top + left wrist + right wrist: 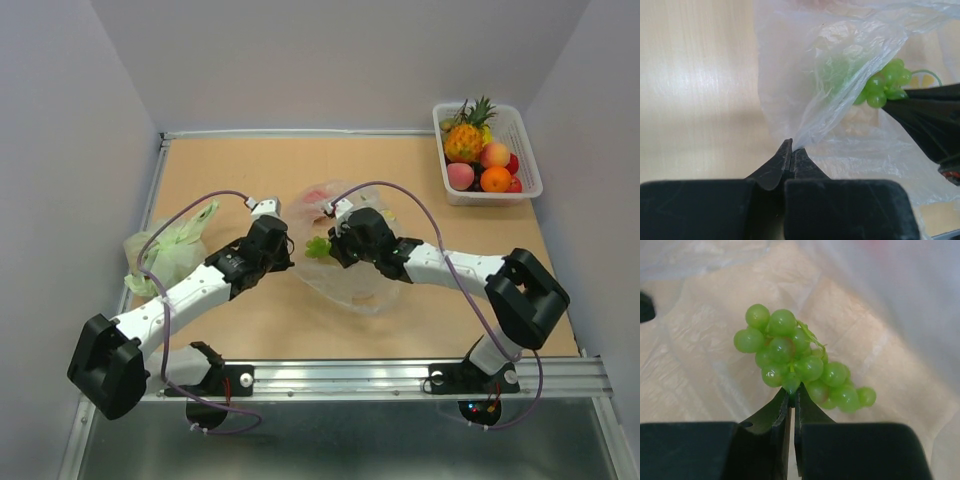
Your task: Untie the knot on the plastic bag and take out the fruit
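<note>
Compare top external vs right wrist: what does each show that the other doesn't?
Top external only: the crumpled pale green opaque bag at the far left, and the white slotted plastic basket at the back right, holding fruit, including a pineapple, peaches and an orange.
Right wrist only: the right gripper shut, its tips pinching the underside of the bunch of small glossy green grapes.
Both: that grape bunch and the crinkly transparent plastic bag.
</note>
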`<state>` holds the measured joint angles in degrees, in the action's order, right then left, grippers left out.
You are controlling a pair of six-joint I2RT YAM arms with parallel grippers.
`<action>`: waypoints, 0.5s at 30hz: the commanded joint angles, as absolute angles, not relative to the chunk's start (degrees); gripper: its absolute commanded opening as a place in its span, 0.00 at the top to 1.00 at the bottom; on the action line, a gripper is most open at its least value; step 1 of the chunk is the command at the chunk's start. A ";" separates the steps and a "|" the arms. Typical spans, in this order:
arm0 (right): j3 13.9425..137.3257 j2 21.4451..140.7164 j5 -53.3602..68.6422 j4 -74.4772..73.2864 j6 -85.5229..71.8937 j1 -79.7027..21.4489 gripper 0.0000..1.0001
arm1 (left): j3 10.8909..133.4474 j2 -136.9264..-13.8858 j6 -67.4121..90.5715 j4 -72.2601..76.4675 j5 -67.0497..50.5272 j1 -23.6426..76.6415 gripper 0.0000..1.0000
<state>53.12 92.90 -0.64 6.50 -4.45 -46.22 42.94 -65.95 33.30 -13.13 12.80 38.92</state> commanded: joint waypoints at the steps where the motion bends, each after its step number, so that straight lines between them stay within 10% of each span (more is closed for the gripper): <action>1: 57.04 86.50 6.76 4.06 -2.37 -46.50 0.99 | 46.49 -66.44 31.99 -14.50 16.52 36.23 1.00; 15: 64.33 71.98 9.66 -4.13 -4.39 -46.50 0.99 | 49.39 -70.05 28.83 -12.57 13.97 32.61 1.00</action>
<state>58.22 73.84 7.53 -3.70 -3.90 -46.22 47.40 -69.63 30.28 -13.91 14.11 32.64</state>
